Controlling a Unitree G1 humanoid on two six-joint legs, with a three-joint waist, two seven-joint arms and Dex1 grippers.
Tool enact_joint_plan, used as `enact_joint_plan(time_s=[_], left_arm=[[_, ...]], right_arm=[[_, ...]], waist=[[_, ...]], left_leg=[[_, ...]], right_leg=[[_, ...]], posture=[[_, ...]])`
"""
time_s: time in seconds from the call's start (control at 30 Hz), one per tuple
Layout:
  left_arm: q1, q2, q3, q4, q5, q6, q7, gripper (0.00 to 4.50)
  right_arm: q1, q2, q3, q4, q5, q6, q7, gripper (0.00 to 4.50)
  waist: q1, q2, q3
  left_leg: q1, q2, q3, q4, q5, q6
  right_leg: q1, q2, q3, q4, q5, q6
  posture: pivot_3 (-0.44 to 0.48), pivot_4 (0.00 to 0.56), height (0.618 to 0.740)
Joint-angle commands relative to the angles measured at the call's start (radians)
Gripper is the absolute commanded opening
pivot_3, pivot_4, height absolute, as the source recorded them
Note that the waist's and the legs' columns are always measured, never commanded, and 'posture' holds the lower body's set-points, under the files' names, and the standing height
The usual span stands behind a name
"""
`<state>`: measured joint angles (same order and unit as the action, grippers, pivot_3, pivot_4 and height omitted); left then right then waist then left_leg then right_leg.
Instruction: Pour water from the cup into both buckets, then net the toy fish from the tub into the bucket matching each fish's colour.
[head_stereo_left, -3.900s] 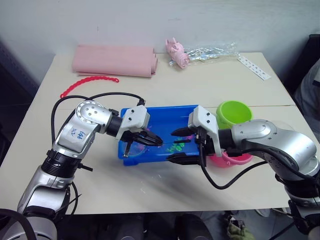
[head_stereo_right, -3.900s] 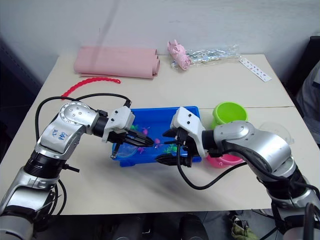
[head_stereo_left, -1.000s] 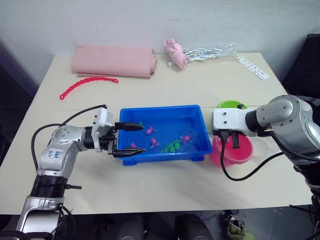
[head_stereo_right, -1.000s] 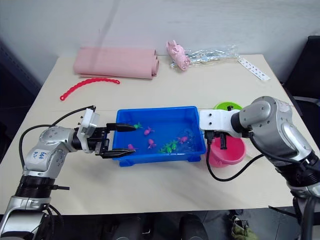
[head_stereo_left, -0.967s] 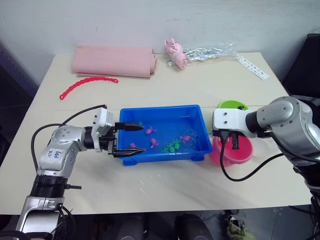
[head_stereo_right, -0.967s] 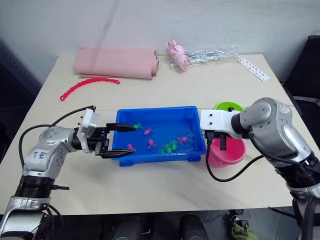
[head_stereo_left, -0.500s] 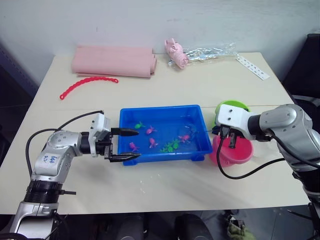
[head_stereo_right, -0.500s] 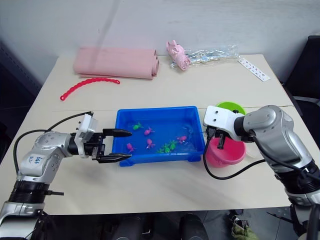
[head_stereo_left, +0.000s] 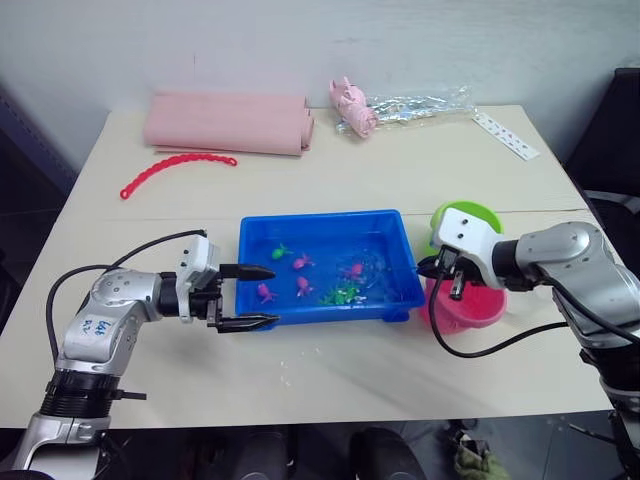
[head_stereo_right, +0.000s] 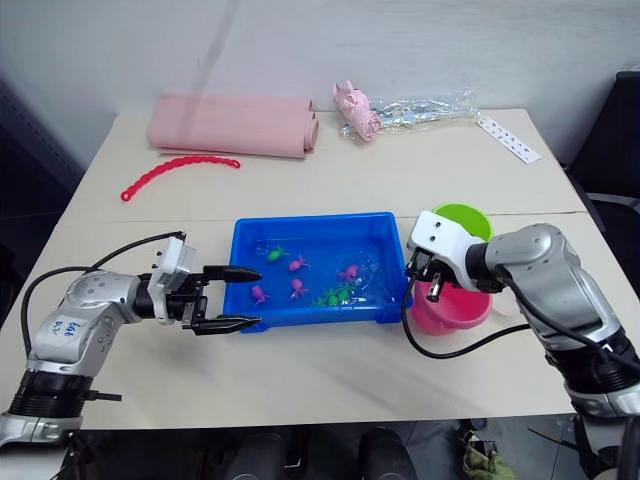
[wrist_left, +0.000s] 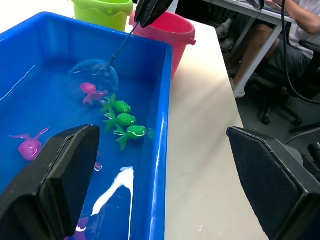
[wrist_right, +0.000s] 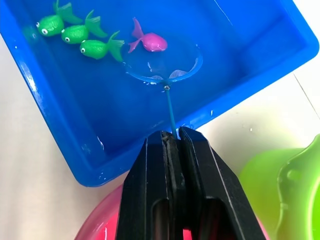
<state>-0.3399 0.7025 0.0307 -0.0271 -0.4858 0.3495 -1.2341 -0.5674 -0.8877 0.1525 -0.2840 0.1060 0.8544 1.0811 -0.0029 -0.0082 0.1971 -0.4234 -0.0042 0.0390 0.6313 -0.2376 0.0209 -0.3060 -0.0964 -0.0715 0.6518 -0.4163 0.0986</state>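
- My right pincer (wrist_right: 172, 145) is clenched on the thin handle of the net (wrist_right: 165, 65), and it sits over the back-left edge of the pink bucket (head_stereo_left: 470, 308), just beyond the right end of the tub (head_stereo_left: 322, 222).
- The net's handle runs from my fingers over the tub's right wall, and its blue hoop lies in the water near that end.
- A pink fish (wrist_right: 150, 41) sits at the rim of the hoop; I cannot tell whether it is inside the mesh.
- Three green fish (wrist_right: 75, 34) lie in a row just beside the hoop.
- More pink fish (head_stereo_left: 300, 285) and one green fish (head_stereo_left: 281, 250) are scattered toward the left half of the tub.
- The green bucket (head_stereo_left: 470, 215) stands just behind the pink one, touching or nearly touching it.
- My left pincer (head_stereo_left: 245, 297) is released, its two fingers spread wide and empty, pointing at the left end of the tub, with the fingertips reaching in over the wall.
- Farther back on the table (head_stereo_left: 300, 380) lie a folded pink cloth (head_stereo_left: 228, 122), a red beaded chain (head_stereo_left: 175, 166), a pink toy (head_stereo_left: 352, 104) beside a crinkled clear wrapper (head_stereo_left: 425, 103), and a white strip (head_stereo_left: 508, 135).
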Motion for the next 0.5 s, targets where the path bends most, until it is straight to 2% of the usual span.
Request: enact_joint_plan(time_s=[0.03, 0.2, 0.5], left_arm=[[-0.005, 0.013, 0.030, -0.023, -0.020, -0.003, -0.002, 4.45], [-0.012, 0.016, 0.029, -0.011, -0.021, -0.005, -0.008, 4.45], [-0.045, 0.023, 0.034, 0.026, -0.021, -0.005, -0.023, 4.45]], right_arm=[[0.020, 0.008, -0.074, -0.037, 0.053, 0.019, -0.031, 0.00], [0.092, 0.041, -0.153, -0.047, 0.124, 0.010, -0.071, 0.00], [0.165, 0.069, -0.219, -0.067, 0.202, -0.002, -0.135, 0.00]], waist=[[0.000, 0.000, 0.000], [0.001, 0.000, 0.000], [0.000, 0.000, 0.000]], left_leg=[[0.000, 0.000, 0.000, 0.000, 0.000, 0.000], [0.000, 0.000, 0.000, 0.000, 0.000, 0.000], [0.000, 0.000, 0.000, 0.000, 0.000, 0.000]], right_leg=[[0.000, 0.000, 0.000, 0.000, 0.000, 0.000], [0.000, 0.000, 0.000, 0.000, 0.000, 0.000], [0.000, 0.000, 0.000, 0.000, 0.000, 0.000]], posture=[[0.000, 0.150, 0.740], [0.000, 0.150, 0.740], [0.000, 0.150, 0.740]])
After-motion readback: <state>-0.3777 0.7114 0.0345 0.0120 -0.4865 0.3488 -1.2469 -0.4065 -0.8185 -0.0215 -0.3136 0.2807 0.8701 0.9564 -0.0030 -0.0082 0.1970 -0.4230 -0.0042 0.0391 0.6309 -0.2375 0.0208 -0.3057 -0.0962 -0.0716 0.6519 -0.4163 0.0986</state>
